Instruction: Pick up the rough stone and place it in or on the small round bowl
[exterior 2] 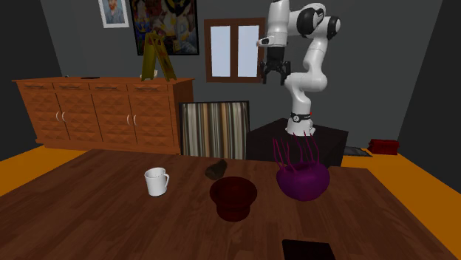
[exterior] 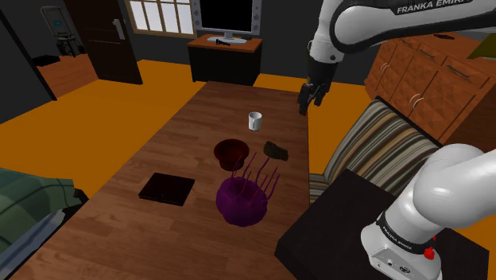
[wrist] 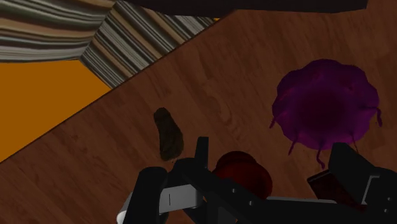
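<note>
Wooden table (exterior: pixel 199 119), stone (exterior: pixel 275 150), red bowl (exterior: pixel 231 152), white mug (exterior: pixel 255 121), purple blob (exterior: pixel 242 200), black slab (exterior: pixel 167 188)

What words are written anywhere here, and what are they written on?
"FRANKA EMIKA": on the upper link of the white arm, in the shoulder view.
White lettering on the black band near the arm's base: too small to read.
No other text is readable.

We note: table (exterior: pixel 183 143) wood-grained, smooth, faint sheen; stone (exterior: pixel 275 150) rough, matt; bowl (exterior: pixel 231 151) smooth, matt; mug (exterior: pixel 255 121) smooth; sideboard (exterior 2: pixel 103 111) wooden.
</note>
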Robot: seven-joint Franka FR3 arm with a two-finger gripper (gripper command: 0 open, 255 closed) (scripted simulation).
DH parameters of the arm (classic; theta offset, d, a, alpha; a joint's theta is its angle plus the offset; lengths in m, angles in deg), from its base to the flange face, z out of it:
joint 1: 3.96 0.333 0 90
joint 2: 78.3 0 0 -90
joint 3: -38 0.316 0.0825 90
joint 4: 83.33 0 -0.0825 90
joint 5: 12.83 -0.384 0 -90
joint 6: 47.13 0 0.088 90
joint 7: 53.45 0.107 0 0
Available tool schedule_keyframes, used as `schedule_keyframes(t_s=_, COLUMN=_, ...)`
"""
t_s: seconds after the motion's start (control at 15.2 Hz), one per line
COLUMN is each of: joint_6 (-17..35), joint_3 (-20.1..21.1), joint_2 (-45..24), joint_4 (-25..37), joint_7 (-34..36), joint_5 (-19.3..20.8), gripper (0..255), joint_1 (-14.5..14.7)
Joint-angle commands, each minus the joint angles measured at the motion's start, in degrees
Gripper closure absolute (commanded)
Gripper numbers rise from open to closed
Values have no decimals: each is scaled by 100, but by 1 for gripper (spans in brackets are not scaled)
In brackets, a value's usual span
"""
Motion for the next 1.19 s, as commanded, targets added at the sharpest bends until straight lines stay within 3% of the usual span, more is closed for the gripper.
schedule_keyframes(t_s=0.0, joint_6=462, joint_3=-49, joint_2=-291, joint_4=-108, joint_7=-66, joint_5=47, gripper=0, joint_1=-43)
schedule_keyframes(t_s=0.53, joint_6=2044, joint_3=-218, joint_2=-1809, joint_4=31, joint_7=-269, joint_5=168, gripper=0, joint_1=-180)
schedule_keyframes(t_s=1.12, joint_6=3405, joint_3=-379, joint_2=-3748, joint_4=841, joint_7=-519, joint_5=159, gripper=0, joint_1=-309)
